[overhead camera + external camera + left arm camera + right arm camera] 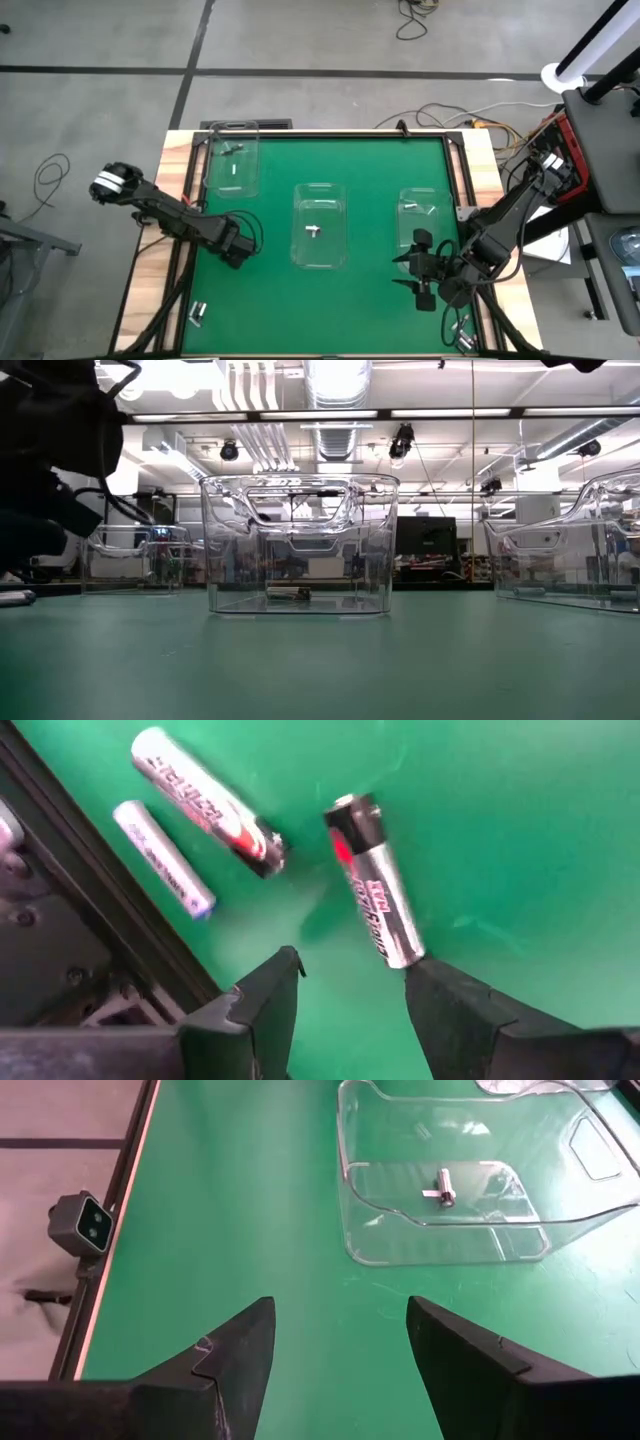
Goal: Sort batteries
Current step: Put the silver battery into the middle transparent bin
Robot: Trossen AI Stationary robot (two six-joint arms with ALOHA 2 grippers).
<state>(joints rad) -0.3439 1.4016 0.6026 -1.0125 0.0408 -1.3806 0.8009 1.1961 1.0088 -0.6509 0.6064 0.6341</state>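
Three batteries lie on the green mat in the left wrist view: a long one [375, 885], another long one [205, 800] and a thinner one [162, 858] beside the black frame. My left gripper [350, 985] is open above the mat, and the first battery's end lies just ahead of one fingertip. In the high view, my left gripper [232, 247] is at the table's left. My right gripper [420, 266] is open over the mat at the near right, with nothing between its fingers [340, 1330]. Batteries [443, 1188] lie in the middle clear bin [320, 225].
A clear bin [233, 160] at the far left and another [425, 215] at the right each hold a few batteries. Loose batteries lie at the near left [197, 315] and near right [460, 330]. A small grey camera [85, 1220] sits at the mat's edge.
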